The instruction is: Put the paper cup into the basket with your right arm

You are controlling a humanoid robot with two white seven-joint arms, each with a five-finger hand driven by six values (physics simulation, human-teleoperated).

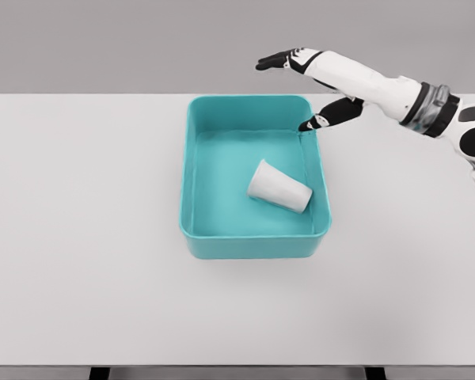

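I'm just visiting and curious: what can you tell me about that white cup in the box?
The paper cup is plain white and tapered, looking like thin paper. It lies tipped on its side on the floor of the teal basket, toward the right wall, its wide end pointing up-left and narrow end down-right. Nothing holds it.

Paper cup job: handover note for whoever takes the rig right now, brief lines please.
Right hand: open, holding nothing, above the table beyond the basket's far right corner, thumb pointing down toward the rim.
Left arm: out of view.
Paper cup: inside the teal basket, lying on its side on the floor, toward the right wall.
Done: cup is in the basket and released.
Left: nothing on the cup itself; probably just pull the right arm clear. The cup is tipped over, not upright, if that matters.
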